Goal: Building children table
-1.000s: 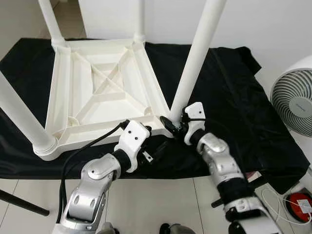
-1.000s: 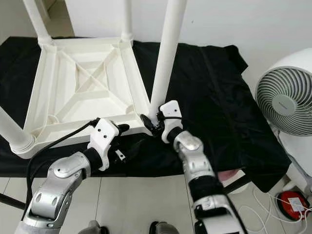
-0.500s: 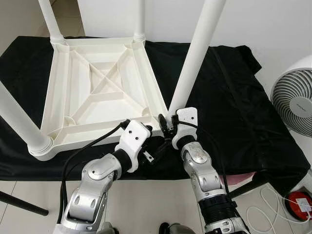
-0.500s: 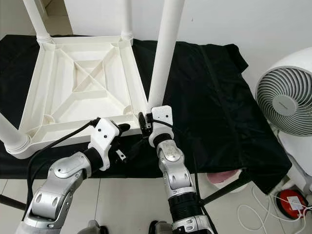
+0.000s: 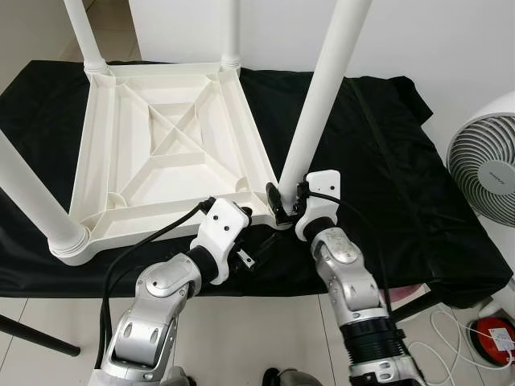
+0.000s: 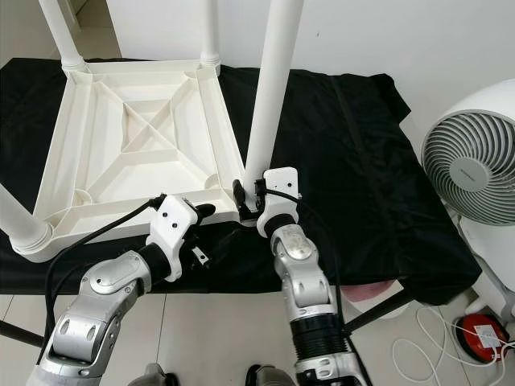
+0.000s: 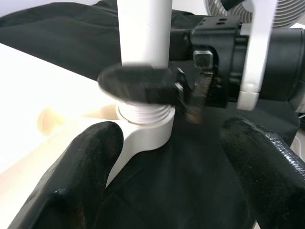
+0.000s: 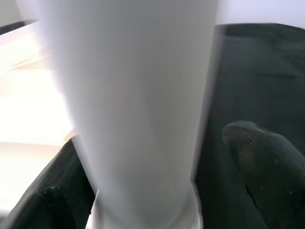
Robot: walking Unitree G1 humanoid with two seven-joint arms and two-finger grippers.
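Note:
A white plastic children's table [image 5: 96,145] lies upside down on a black cloth [image 5: 386,161], with its legs pointing up. The near right leg [image 5: 322,96] stands in the threaded corner socket [image 7: 143,119]. My right gripper [image 5: 286,211] is open around the base of this leg, a black finger [image 8: 267,167] on each side of it. The leg [image 8: 138,95] looks blurred in the right wrist view. My left gripper [image 5: 251,235] hovers open just in front of the same corner, and its fingers [image 7: 90,162] are spread wide and hold nothing.
A white fan [image 5: 483,173] stands to the right of the cloth-covered surface. A red reel [image 5: 492,331] and cords lie on the tiled floor at the lower right. The near left leg [image 5: 32,193] rises at the left edge. A black cable [image 5: 137,249] runs along my left arm.
My right wrist has turned around the leg's base, and its forearm swung left, then partly back to the right. The left arm has stayed still.

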